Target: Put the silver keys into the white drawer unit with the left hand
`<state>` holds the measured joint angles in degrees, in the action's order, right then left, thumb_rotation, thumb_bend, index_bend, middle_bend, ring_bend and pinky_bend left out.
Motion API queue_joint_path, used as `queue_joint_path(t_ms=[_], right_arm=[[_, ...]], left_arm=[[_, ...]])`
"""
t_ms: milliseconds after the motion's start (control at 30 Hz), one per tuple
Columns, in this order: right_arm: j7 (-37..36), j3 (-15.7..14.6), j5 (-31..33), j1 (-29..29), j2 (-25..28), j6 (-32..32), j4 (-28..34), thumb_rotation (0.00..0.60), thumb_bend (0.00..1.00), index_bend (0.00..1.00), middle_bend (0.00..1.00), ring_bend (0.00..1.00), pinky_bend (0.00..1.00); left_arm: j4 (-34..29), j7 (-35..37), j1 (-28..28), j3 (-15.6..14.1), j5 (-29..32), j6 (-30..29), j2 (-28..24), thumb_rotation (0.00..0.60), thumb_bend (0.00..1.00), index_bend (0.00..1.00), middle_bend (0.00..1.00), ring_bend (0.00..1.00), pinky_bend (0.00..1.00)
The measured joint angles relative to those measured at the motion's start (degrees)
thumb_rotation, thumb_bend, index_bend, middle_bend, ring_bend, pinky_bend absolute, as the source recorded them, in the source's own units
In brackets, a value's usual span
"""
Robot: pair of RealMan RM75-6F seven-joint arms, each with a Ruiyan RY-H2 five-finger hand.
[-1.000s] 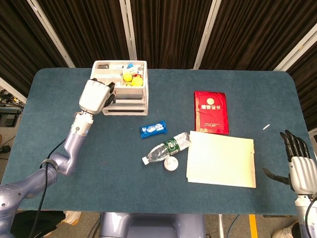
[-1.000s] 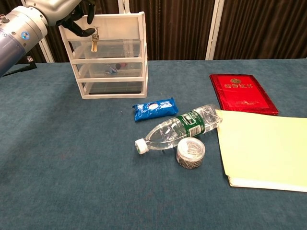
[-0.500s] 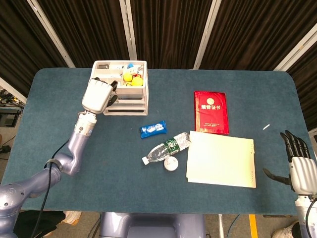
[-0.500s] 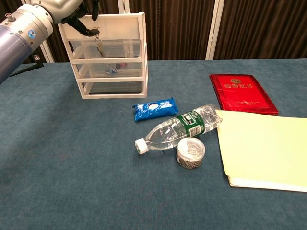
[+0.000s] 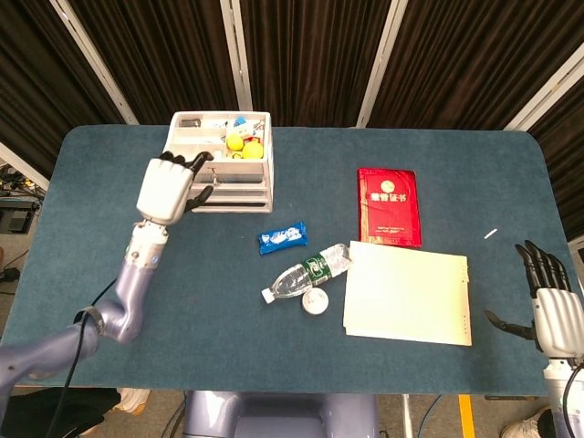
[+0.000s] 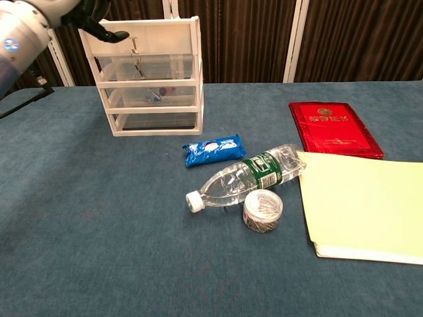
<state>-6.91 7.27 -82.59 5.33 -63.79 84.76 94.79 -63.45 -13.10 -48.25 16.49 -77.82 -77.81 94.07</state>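
The silver keys (image 6: 135, 58) show at the front of the top tray of the white drawer unit (image 6: 197, 79), and nothing holds them. Whether they hang over the front edge or lie behind the clear front, I cannot tell. My left hand (image 6: 73, 13) is up and to the left of the unit, fingers spread, holding nothing. In the head view the left hand (image 5: 169, 187) hovers at the front left corner of the drawer unit (image 5: 266, 169); the keys are faintly discernible there. My right hand (image 5: 552, 306) stays at the table's near right edge, fingers extended and empty.
A blue snack packet (image 6: 213, 150), a lying water bottle (image 6: 241, 179) and a small round tin (image 6: 262, 210) sit mid-table. A red booklet (image 6: 334, 127) and a pale yellow folder (image 6: 367, 205) lie to the right. Yellow balls (image 5: 245, 146) sit in the unit's top tray.
My left hand has let go of the keys, spread its fingers and drawn back to the left of the unit. The keys stay at the top tray's front. The right hand has not moved.
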Motion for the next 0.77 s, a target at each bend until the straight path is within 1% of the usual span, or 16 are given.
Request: queue_joint_path(t_ms=[67, 100, 133, 167, 233, 300, 367, 467, 533, 633, 767], right_arm=[[0.4, 0.0, 0.2, 0.1, 0.0, -0.3, 0.0, 0.600, 0.04, 0.00, 0.00, 0.00, 0.00], [0.7, -0.1, 0.4, 0.1, 0.0, -0.6, 0.0, 0.600, 0.04, 0.00, 0.00, 0.00, 0.00], [0.9, -0.1, 0.5, 0.2, 0.1, -0.8, 0.0, 0.600, 0.04, 0.00, 0.00, 0.00, 0.00], [1.2, -0.1, 0.8, 0.2, 0.1, -1.0, 0.0, 0.600, 0.04, 0.00, 0.00, 0.00, 0.00], [1.7, -0.1, 1.1, 0.3, 0.2, -1.3, 0.1, 0.600, 0.04, 0.00, 0.00, 0.00, 0.00], [2.3, -0.1, 1.5, 0.4, 0.2, -1.6, 0.1, 0.600, 0.04, 0.00, 0.00, 0.00, 0.00], [2.6, 0.0, 1.9, 0.5, 0.2, -1.8, 0.1, 0.600, 0.04, 0.00, 0.00, 0.00, 0.00], [3.2, 0.2, 2.7, 0.6, 0.2, -2.3, 0.1, 0.600, 0.04, 0.00, 0.00, 0.00, 0.00], [3.5, 0.3, 3.0, 0.7, 0.2, -2.5, 0.2, 0.600, 0.04, 0.00, 0.00, 0.00, 0.00], [3.7, 0.4, 3.2, 0.8, 0.1, -2.5, 0.3, 0.600, 0.04, 0.00, 0.00, 0.00, 0.00], [3.9, 0.4, 3.2, 0.8, -0.1, -2.6, 0.3, 0.600, 0.04, 0.00, 0.00, 0.00, 0.00]], left_arm=[[-5.4, -0.5, 2.4, -0.7, 0.0, -1.7, -2.0, 0.600, 0.13, 0.22, 0.29, 0.24, 0.32], [-7.9, -0.9, 3.5, -1.1, 0.1, -2.4, -3.0, 0.600, 0.12, 0.20, 0.23, 0.18, 0.28], [-11.3, -1.5, 5.2, -1.8, 0.2, -3.3, -4.4, 0.600, 0.11, 0.16, 0.15, 0.10, 0.21], [-13.9, -2.0, 6.5, -2.4, 0.3, -4.0, -5.5, 0.600, 0.10, 0.12, 0.07, 0.04, 0.15], [-20.0, -3.3, 9.7, -4.2, 0.6, -5.3, -8.4, 0.600, 0.09, 0.06, 0.01, 0.00, 0.05], [-25.0, -4.5, 12.7, -6.1, 0.9, -6.5, -11.2, 0.600, 0.08, 0.03, 0.00, 0.00, 0.00], [-30.3, -5.7, 16.5, -8.6, 1.4, -7.8, -14.5, 0.600, 0.08, 0.01, 0.00, 0.00, 0.00], [-35.3, -7.0, 21.5, -12.5, 2.1, -9.6, -18.9, 0.600, 0.08, 0.00, 0.00, 0.00, 0.00], [-37.4, -7.0, 24.4, -15.0, 2.2, -10.9, -21.2, 0.600, 0.07, 0.00, 0.00, 0.00, 0.00], [-38.4, -6.0, 27.9, -17.6, 1.7, -12.6, -23.0, 0.600, 0.07, 0.00, 0.00, 0.00, 0.00], [-37.5, -3.2, 31.5, -19.8, 0.5, -14.2, -24.1, 0.600, 0.08, 0.00, 0.00, 0.00, 0.00]])
